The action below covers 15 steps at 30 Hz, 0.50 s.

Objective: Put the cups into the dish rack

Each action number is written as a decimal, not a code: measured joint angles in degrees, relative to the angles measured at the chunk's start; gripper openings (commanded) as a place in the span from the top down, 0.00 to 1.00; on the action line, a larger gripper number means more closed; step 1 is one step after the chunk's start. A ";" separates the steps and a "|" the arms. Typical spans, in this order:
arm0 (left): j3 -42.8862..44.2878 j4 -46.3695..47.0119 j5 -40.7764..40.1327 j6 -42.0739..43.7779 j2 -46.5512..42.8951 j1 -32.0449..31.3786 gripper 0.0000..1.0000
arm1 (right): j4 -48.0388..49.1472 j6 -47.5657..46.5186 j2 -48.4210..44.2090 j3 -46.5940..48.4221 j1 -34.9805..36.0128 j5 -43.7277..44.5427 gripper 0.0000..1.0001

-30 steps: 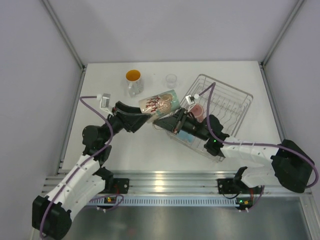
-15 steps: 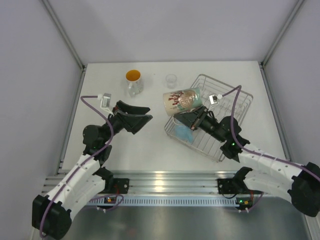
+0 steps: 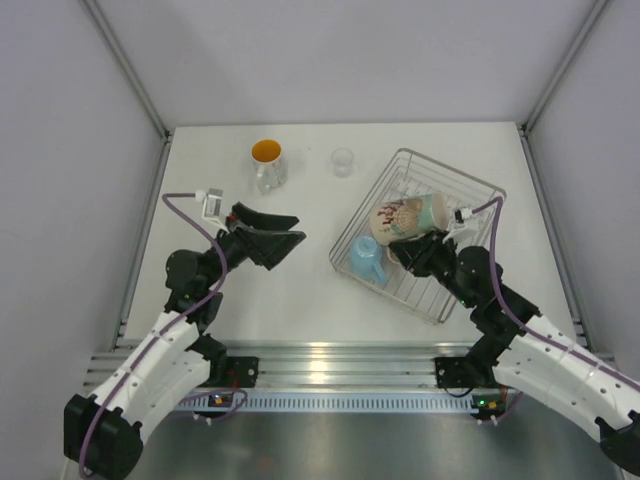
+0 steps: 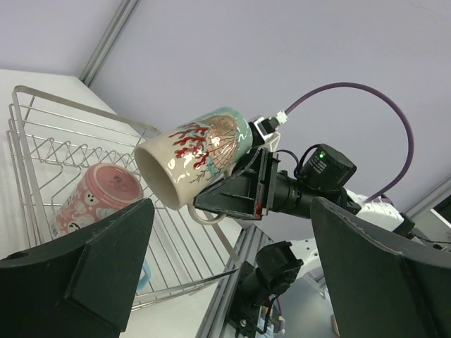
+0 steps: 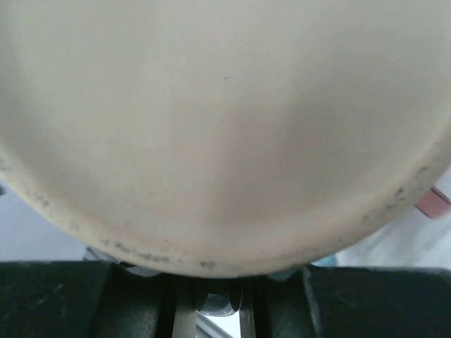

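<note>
A cream patterned mug (image 3: 408,217) with red coral markings is hanging on its side over the silver wire dish rack (image 3: 481,186), its mouth facing the left arm. The right gripper (image 3: 407,241) is clamping it from below, near the handle. Inside the rack, a light blue cup (image 3: 366,258) is lying at the near left corner, and a pink cup (image 4: 97,198) is resting beside it. The left gripper (image 3: 298,229) is hovering over the white table (image 3: 300,300) with its fingers spread wide, holding nothing. An orange-inside mug (image 3: 268,165) and a small clear glass (image 3: 343,161) are standing at the table's far side, outside the rack.
</note>
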 measured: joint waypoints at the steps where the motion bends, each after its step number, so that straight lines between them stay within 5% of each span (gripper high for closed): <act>1: -0.02 -0.33 -0.02 0.22 -0.24 0.00 0.02 | -2.62 -0.61 -0.79 0.00 0.00 1.62 1.00; 15: -0.02 -3.98 -0.66 2.84 -1.99 0.00 0.02 | -24.44 -4.26 -2.95 5.73 0.00 15.43 1.00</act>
